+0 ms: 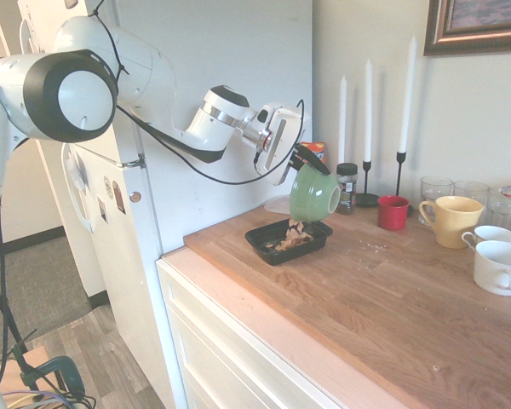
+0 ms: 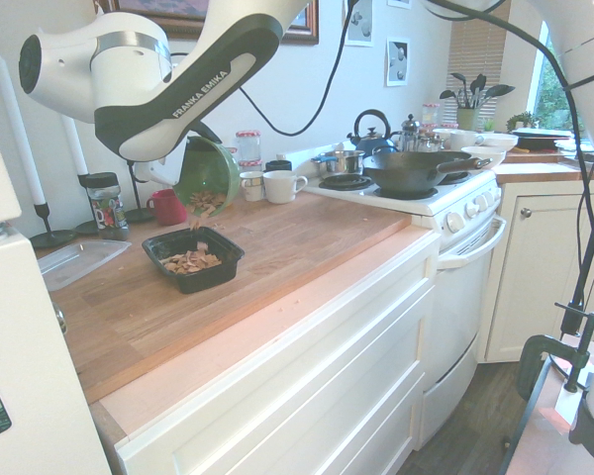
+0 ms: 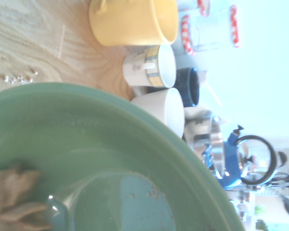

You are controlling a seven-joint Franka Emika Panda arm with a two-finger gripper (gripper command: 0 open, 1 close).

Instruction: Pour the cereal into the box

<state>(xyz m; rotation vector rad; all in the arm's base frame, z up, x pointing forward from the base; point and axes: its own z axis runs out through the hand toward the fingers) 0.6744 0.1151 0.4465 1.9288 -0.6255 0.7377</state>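
Green bowl point(image 3: 86, 144) fills my wrist view, gripper point(image 1: 300, 159) clamped on its rim; light, loose cereal point(image 2: 206, 204) tumbles above the box point(image 2: 192, 259).

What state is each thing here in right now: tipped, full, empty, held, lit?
hand: shut on the green bowl's rim
green bowl: tipped over the tray, flakes left inside
cereal: spilling from the bowl
black tray: upright, partly filled
candles: upright, unlit
yellow mug: upright

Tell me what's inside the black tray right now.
The black tray holds a pile of brown cereal, with more falling from the tilted green bowl above it. The tray's floor under the pile is covered.
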